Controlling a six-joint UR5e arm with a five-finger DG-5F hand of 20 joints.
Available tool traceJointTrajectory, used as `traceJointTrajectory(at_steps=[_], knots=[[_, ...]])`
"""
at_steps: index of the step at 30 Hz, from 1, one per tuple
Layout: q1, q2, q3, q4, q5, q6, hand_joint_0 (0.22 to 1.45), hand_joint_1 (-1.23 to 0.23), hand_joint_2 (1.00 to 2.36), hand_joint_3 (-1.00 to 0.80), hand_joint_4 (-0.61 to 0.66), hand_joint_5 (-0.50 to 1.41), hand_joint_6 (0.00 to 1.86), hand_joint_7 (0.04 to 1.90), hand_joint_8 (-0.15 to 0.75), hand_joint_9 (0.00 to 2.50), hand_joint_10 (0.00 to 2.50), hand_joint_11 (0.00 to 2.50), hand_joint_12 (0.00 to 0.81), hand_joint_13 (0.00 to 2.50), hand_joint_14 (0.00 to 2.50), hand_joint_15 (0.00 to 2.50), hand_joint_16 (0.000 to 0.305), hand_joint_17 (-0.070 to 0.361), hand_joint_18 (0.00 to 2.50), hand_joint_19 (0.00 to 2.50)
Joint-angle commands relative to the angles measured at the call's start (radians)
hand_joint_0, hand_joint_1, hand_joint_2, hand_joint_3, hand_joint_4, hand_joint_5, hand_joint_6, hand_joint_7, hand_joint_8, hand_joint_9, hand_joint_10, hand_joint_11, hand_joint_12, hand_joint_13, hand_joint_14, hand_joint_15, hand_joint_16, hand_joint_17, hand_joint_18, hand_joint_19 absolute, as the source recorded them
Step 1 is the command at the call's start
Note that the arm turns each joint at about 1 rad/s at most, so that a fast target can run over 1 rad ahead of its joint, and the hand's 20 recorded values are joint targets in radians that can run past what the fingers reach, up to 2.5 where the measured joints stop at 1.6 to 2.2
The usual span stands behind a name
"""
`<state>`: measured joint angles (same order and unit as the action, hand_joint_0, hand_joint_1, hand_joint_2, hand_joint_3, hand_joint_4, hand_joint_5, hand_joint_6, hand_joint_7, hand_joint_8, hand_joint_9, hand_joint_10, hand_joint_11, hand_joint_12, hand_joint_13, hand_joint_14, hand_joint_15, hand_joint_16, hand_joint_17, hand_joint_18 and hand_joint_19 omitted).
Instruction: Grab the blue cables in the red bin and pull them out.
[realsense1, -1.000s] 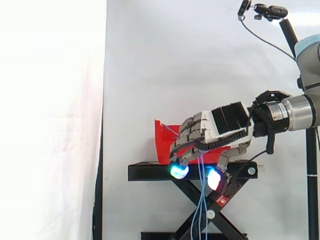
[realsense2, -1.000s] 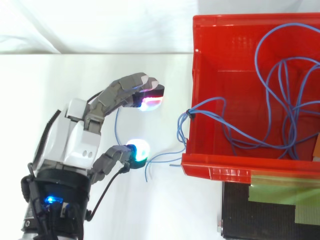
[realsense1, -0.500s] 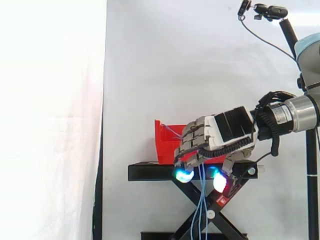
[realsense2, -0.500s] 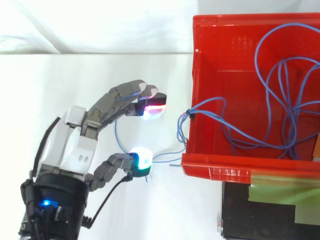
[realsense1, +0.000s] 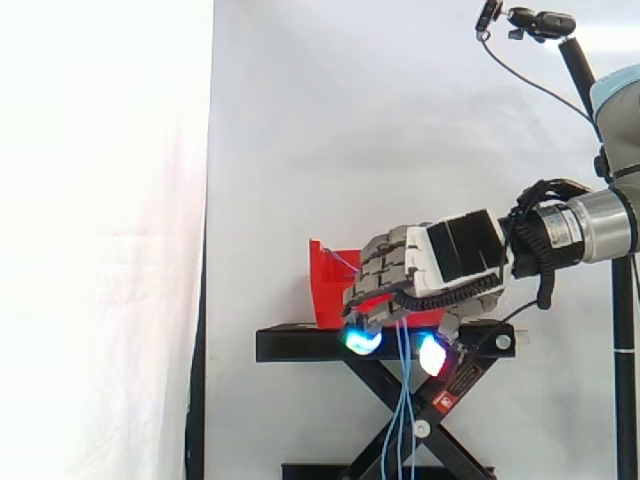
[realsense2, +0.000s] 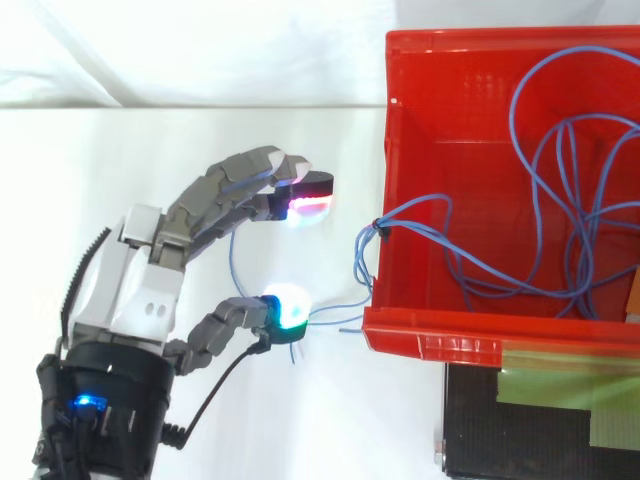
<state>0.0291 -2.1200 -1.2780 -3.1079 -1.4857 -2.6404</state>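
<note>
Reaching toward the red bin (realsense2: 430, 342) from outside its nearest wall, the hand (realsense2: 145, 285) is released. Its fingertips (realsense2: 300, 198) and thumb (realsense2: 285, 308) stand well apart and nothing is pinched between them.

**Position of the task's thing.** The blue cables (realsense2: 470, 268) lie mostly inside the red bin as tangled loops. One gathered part crosses the bin's wall facing the hand, and from there strands hang outside the bin, down past the black stand (realsense1: 300, 343) under it. In the side view these hanging strands (realsense1: 403, 400) pass through the gap between fingers and thumb. In the top view loose ends lie just beside the thumb.

**Likely faults (judged, not observed).**
- The strands are thin and slack, so a closing hand may slip past them or catch only one.
- The cables look bunched where they cross the bin's wall. A pull may snag there and drag or tip the red bin on its stand instead of freeing the loops.
- The tangle inside the red bin may tighten under a pull.

**Count.**
- Red bin: one.
- Hand: one.
- Black stand: one.
- Bundle of blue cables: one (its strands overlap too much for a sure number, though roughly three hang below the bin).
</note>
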Motion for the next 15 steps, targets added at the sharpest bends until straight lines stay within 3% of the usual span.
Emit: traceJointTrajectory(at_steps=[1,4,15], knots=[[0.000,-0.002,0.000,0.022,0.001,-0.039,0.77,-0.90,1.00,-1.00,0.14,0.64,0.01,0.55,0.229,0.55,0.02,0.39,0.348,0.58,0.02,0.41,0.052,0.116,0.45,0.51],[-0.002,0.000,0.000,0.043,0.013,-0.088,0.77,-0.90,1.00,-1.00,0.11,0.64,0.01,0.55,0.225,0.55,0.02,0.38,0.345,0.58,0.02,0.41,0.051,0.116,0.45,0.51],[0.000,0.000,-0.001,0.032,0.018,-0.092,0.78,-0.92,1.00,-1.00,0.07,0.64,0.01,0.56,0.213,0.54,0.02,0.38,0.342,0.57,0.02,0.40,0.051,0.114,0.45,0.51]])
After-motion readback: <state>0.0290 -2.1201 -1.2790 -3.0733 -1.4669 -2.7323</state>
